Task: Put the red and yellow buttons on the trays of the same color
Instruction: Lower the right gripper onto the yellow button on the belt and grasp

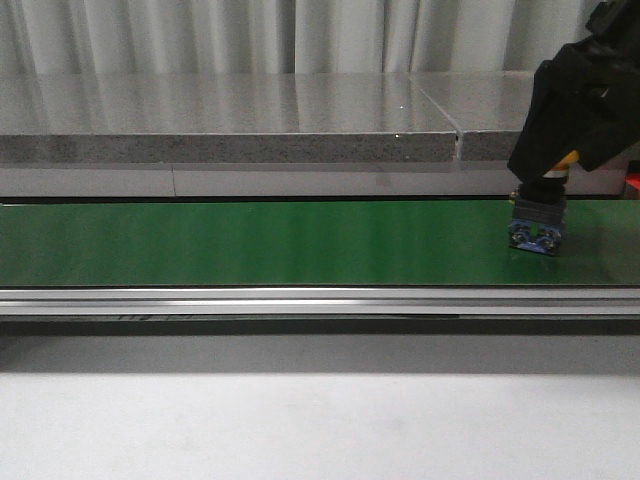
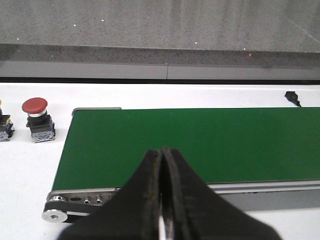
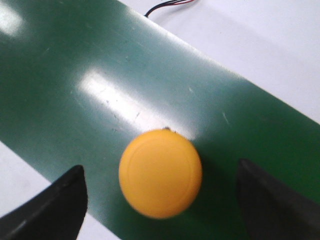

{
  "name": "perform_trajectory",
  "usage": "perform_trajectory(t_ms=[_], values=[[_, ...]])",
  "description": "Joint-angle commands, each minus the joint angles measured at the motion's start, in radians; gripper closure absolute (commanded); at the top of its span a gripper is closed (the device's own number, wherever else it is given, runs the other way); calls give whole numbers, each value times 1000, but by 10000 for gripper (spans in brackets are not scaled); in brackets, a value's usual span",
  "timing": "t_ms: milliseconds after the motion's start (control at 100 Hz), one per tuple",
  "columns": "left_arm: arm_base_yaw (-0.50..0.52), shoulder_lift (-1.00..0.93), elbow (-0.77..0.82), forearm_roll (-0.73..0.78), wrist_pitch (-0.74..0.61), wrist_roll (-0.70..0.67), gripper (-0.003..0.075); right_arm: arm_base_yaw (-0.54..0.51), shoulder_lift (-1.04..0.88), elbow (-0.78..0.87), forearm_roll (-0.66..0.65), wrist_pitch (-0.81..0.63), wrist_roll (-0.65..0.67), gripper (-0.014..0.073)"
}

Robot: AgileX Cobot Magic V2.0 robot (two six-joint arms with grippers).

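A yellow button [image 3: 160, 173] stands on the green conveyor belt [image 3: 100, 75], its round cap facing up. My right gripper [image 3: 160, 167] is open around it, one black finger [image 3: 60, 205] on each side, neither touching the cap. In the front view the same button's blue-grey base [image 1: 537, 225] rests on the belt at the far right, below my right gripper [image 1: 541, 198]. A red button [image 2: 36, 120] stands on the white table beyond the belt's end. My left gripper [image 2: 162, 152] is shut and empty above the belt's near edge. Part of a red tray is in view at the right edge of the front view, behind the belt.
A second button base [image 2: 4, 127] is cut off at the picture's edge beside the red button. A grey stone ledge [image 1: 230, 125] runs behind the belt. A metal rail [image 1: 300, 300] borders the belt's front. A black cable [image 2: 292, 96] lies on the white table.
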Motion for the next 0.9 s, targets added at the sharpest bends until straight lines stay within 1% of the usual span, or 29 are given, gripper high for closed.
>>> perform_trajectory(t_ms=[0, 80, 150, 180, 250, 300, 350, 400, 440, 490, 650, 790, 890], values=[[-9, 6, -29, -18, -67, -2, 739, 0, 3, -50, 25, -58, -15, -9], [-9, 6, -29, -18, -67, -2, 739, 0, 24, -56, 24, -67, -15, -6], [-9, 6, -29, -18, -67, -2, 739, 0, 32, -56, 20, -61, -14, 36], [-9, 6, -29, -18, -67, -2, 739, 0, 33, -56, 16, -53, -14, 71], [-9, 6, -29, -18, -67, -2, 739, 0, 33, -56, 6, -36, -7, 186], [-9, 6, -29, -18, -67, -2, 739, 0, 33, -56, -6, -20, 4, 293], [-9, 6, -29, -18, -67, -2, 739, 0, 33, -56, -19, 0, 14, 378], [-9, 6, -29, -18, -67, -2, 739, 0, 31, -62, -31, 24, 29, 442], [-9, 6, -29, -18, -67, -2, 739, -1, 28, -68, -35, 44, 44, 477], [-9, 6, -29, -18, -67, -2, 739, -5, 19, -72, -40, 53, 70, 494], [-9, 6, -29, -18, -67, -2, 739, -41, -56, -73, -67, 58, 146, 494], [-9, 6, -29, -18, -67, -2, 739, -150, -143, -73, -75, 109, 194, 494], [-9, 6, -29, -18, -67, -2, 739, -268, -198, -72, -81, 160, 224, 494]])
